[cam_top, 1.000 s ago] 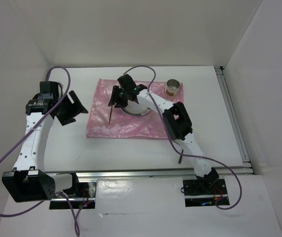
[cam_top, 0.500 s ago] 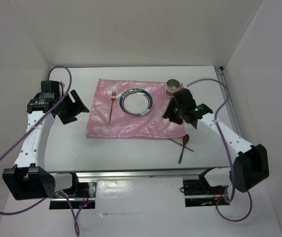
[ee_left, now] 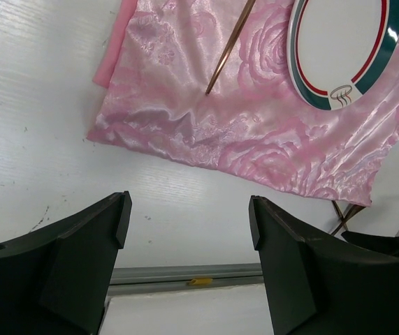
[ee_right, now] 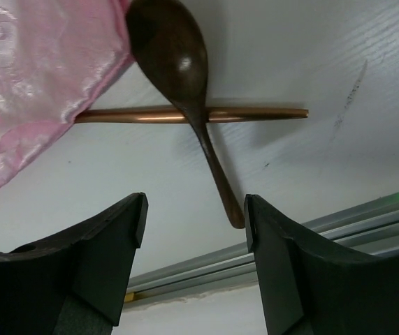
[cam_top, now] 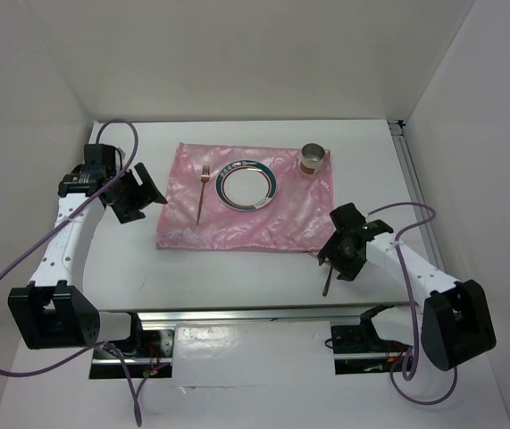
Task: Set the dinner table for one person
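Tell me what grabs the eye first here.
The shiny pink placemat lies mid-table, carrying a green-and-red-rimmed plate with a copper fork to its left and a small cup at its far right corner. Off the mat's near right corner, a dark spoon lies across a copper utensil on the white dinner table, the open right gripper above them.

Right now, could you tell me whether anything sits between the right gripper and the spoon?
Nothing visible does. The open right gripper hangs directly over the spoon, which lies on top, crossing a copper utensil on the table at the placemat corner.
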You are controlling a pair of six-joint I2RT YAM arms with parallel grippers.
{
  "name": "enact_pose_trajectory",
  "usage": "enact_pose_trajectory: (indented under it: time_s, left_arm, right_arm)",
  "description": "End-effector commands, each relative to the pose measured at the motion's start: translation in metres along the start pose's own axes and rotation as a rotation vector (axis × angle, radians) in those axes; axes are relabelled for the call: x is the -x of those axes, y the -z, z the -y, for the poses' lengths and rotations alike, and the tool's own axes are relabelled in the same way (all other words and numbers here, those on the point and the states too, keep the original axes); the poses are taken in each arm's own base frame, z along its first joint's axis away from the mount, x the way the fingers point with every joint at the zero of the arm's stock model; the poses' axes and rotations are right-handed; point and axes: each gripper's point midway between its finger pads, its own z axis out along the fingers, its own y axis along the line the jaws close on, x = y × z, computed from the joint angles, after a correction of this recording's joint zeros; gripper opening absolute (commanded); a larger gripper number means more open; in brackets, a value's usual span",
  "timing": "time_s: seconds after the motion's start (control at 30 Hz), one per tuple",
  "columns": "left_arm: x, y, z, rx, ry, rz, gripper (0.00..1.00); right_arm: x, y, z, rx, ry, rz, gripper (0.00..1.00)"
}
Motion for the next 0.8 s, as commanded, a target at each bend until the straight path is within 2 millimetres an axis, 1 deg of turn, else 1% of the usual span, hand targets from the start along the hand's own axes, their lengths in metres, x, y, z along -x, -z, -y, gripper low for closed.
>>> enact_pose_trajectory:
  time_s: [0.0,0.07,0.17,0.2,0.23,0.27,0.3,0.37,0.4,0.43,0.5,0.53,0.6,0.63,0.67,0.7,0.73,0.77]
  left_arm:
    - [0.004,-0.002,0.003,-0.014,-0.033,0.011,0.86]
    - [0.004,-0.002,0.003,-0.014,-0.033,0.011,0.86]
    - [0.004,-0.002,0.004,-0.015,-0.024,0.011,0.86]
    - [0.001,-0.004,0.002,-0.010,-0.022,0.003,0.86]
    - [0.003,-0.004,0.003,-0.014,-0.024,0.011,0.86]
    - [0.003,-0.004,0.003,-0.015,-0.024,0.011,0.86]
    - [0.003,-0.004,0.003,-0.015,-0.024,0.011,0.86]
    - [0.003,-0.007,0.002,-0.009,-0.012,0.001,0.86]
    - [0.002,-0.007,0.003,-0.017,-0.012,-0.003,0.86]
    - [0.001,-0.010,0.003,-0.013,-0.010,-0.011,0.86]
    - [-0.002,-0.010,0.004,-0.012,-0.015,-0.023,0.86]
    - [0.000,-0.008,0.006,-0.016,-0.017,-0.015,0.86]
    - [0.003,-0.006,0.008,-0.021,-0.019,-0.007,0.86]
    - [0.002,-0.009,0.007,-0.016,-0.017,-0.015,0.86]
    - [0.003,-0.007,0.011,-0.024,-0.027,-0.011,0.86]
    - [0.005,-0.006,0.013,-0.029,-0.029,-0.004,0.86]
    - [0.006,-0.009,0.010,-0.016,-0.027,-0.008,0.86]
    - [0.006,-0.009,0.010,-0.016,-0.027,-0.008,0.86]
  right_arm:
    - [-0.002,-0.014,0.010,-0.036,-0.051,0.006,0.70]
    - [-0.006,-0.023,0.011,-0.019,-0.052,0.003,0.70]
    - [-0.006,-0.029,0.010,-0.009,-0.054,0.009,0.68]
    - [-0.007,-0.034,0.014,-0.026,-0.052,0.010,0.67]
    - [-0.004,-0.034,0.012,-0.021,-0.053,0.025,0.67]
    - [-0.005,-0.037,0.014,-0.034,-0.052,0.018,0.67]
    - [-0.004,-0.041,0.015,-0.038,-0.052,0.030,0.65]
    - [-0.006,-0.042,0.015,-0.034,-0.042,0.029,0.55]
    - [-0.007,-0.043,0.012,-0.021,-0.034,0.033,0.49]
    - [-0.004,-0.041,0.014,-0.029,-0.050,0.053,0.38]
    - [-0.006,-0.036,0.013,-0.021,-0.038,0.061,0.29]
    - [-0.005,-0.034,0.015,-0.025,-0.048,0.074,0.22]
    - [0.001,-0.025,0.011,0.013,-0.055,0.105,0.13]
    - [0.003,-0.019,0.007,0.027,-0.057,0.112,0.09]
    - [0.006,-0.012,0.004,0.044,-0.060,0.121,0.00]
    - [0.005,-0.006,0.002,0.041,-0.041,0.116,0.00]
    - [0.010,0.000,0.002,0.039,-0.044,0.139,0.00]
    - [0.016,0.009,-0.001,0.047,-0.037,0.155,0.00]
